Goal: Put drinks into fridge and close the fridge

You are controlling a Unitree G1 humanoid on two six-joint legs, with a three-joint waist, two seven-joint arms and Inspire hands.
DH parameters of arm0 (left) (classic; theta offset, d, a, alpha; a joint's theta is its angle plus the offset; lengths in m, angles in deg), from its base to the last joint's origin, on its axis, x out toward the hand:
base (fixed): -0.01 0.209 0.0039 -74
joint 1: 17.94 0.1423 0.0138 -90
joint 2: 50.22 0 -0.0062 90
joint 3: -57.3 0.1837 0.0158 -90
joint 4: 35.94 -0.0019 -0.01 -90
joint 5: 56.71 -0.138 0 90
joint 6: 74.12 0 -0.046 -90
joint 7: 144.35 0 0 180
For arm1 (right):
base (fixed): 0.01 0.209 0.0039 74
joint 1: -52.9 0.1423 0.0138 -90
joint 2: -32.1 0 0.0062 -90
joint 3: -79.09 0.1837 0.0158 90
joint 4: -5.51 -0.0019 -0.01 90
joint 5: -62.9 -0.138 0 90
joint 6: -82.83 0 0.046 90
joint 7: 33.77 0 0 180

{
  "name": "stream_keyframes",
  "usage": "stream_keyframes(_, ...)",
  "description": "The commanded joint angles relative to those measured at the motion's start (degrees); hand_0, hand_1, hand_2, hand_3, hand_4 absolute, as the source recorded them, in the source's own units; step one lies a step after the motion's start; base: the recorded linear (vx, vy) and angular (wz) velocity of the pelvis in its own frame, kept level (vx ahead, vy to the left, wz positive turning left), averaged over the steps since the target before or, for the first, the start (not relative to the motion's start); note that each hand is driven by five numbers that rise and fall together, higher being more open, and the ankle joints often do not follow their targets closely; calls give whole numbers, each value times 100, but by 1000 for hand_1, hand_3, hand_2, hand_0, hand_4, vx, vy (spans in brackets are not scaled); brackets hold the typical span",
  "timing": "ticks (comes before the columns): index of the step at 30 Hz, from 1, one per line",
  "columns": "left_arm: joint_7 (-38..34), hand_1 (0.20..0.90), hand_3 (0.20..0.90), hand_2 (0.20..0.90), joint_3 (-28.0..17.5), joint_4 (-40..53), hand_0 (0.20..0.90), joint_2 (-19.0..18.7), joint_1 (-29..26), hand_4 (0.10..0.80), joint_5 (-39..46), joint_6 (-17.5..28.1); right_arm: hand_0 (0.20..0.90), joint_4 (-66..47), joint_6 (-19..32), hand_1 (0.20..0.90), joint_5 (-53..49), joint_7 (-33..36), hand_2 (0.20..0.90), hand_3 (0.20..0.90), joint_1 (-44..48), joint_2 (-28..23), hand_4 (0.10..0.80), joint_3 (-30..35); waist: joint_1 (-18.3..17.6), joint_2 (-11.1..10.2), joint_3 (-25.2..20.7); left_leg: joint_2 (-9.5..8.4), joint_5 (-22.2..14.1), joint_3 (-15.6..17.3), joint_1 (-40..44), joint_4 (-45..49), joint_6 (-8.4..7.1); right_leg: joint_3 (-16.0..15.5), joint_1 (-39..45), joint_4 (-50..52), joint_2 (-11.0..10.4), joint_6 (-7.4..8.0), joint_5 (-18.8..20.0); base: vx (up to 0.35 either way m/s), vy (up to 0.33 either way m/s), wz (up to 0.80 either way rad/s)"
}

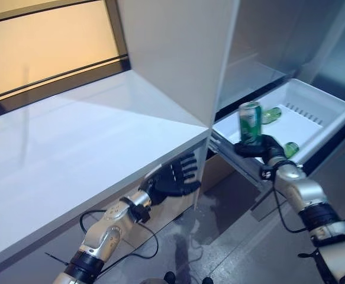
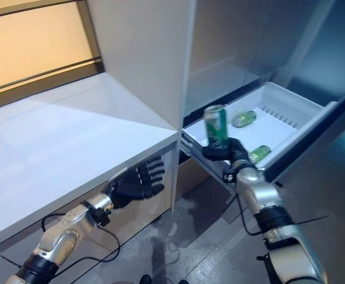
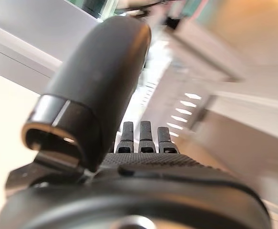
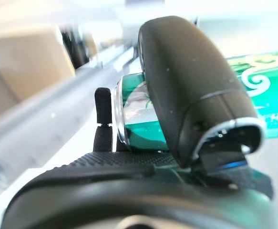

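Note:
My right hand (image 1: pixel 262 147) is shut on a green can (image 1: pixel 250 122) and holds it upright over the front left part of the white fridge drawer (image 1: pixel 314 106), which is pulled out. The can also shows in the right wrist view (image 4: pixel 139 121) under my thumb. Two more green drinks lie in the drawer, one near the back (image 1: pixel 272 115) and one by the front wall (image 1: pixel 291 149). My left hand (image 1: pixel 175 176) is open with fingers spread, low beside the front edge of the white counter (image 1: pixel 71 154).
A white cabinet side panel (image 1: pixel 178 53) stands between the counter and the fridge interior (image 1: pixel 261 41). A cardboard box (image 1: pixel 216 168) sits under the drawer. Grey floor lies below.

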Motion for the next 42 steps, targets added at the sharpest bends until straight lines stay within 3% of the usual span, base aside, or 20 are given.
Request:
stream_keyframes(1,778,900,900,900,429,464,900,-111,-193,800,84,385,300,183,1229,300,-70,58,300,200,1695,-635,100,116,136,-260,-501,-9,-362,328,91,94,-6,108,-19,414,-107,119,-150,134,0,22)
stream_keyframes(11,1130,900,900,900,1374,-219,900,-392,-209,800,-679,-9,300,1738,822,300,738,-359,300,200,2525,-1176,100,-396,207,-187,-257,-30,-359,174,-84,282,-8,149,-158,560,-134,142,-154,75,-27,9)
stream_keyframes(13,983,900,900,900,1547,-775,900,-435,-237,800,-955,58,300,1927,642,300,989,-419,300,200,2715,-1270,100,-524,226,-189,-164,-52,-355,103,-221,352,3,208,-298,617,-124,143,-152,-5,-117,1)
stream_keyframes(17,341,900,900,900,1778,-2205,900,-411,-612,800,-1642,822,300,2267,344,300,1185,-373,300,200,3414,-1465,100,-1000,260,-142,369,-94,-273,-15,-905,531,38,341,-950,756,-87,110,-108,-296,-127,2)
stream_keyframes(22,-217,900,900,900,1449,-3384,900,-215,-518,800,-2112,1263,300,2347,154,300,1166,-347,300,200,3768,-1693,100,-1336,268,-77,845,-64,-156,-16,-1416,615,42,415,-1425,806,-31,71,-6,-194,-76,8)
stream_keyframes(24,-383,900,900,900,1086,-4066,900,-51,-394,800,-2231,1542,300,2384,109,300,1140,-310,300,200,3834,-1774,100,-1401,266,-50,1018,-30,-110,23,-1569,620,28,411,-1591,822,-24,62,33,-124,-39,1)
stream_keyframes(29,-619,900,900,900,451,-5066,900,88,-321,800,-2458,1621,300,2490,-51,300,1300,-269,300,200,4086,-1874,100,-1549,253,5,1268,-12,-52,90,-1936,753,-12,372,-1959,944,-36,32,61,-97,-7,-2)
stream_keyframes(35,-552,900,900,900,-139,-5232,900,112,-242,800,-1723,1575,300,2624,-487,300,2006,-972,300,200,4217,-2012,100,-1871,263,100,1418,-44,-44,120,-2196,952,-36,357,-2224,1121,-53,-37,5,-48,13,-9)
stream_keyframes(42,-563,900,900,900,-398,-5018,900,103,-205,800,-1531,1524,300,2771,-766,300,2719,-1649,300,200,4309,-2113,100,-2160,306,104,1521,-34,-8,143,-2315,997,-60,296,-2319,1155,-45,-71,7,-36,-29,-2)
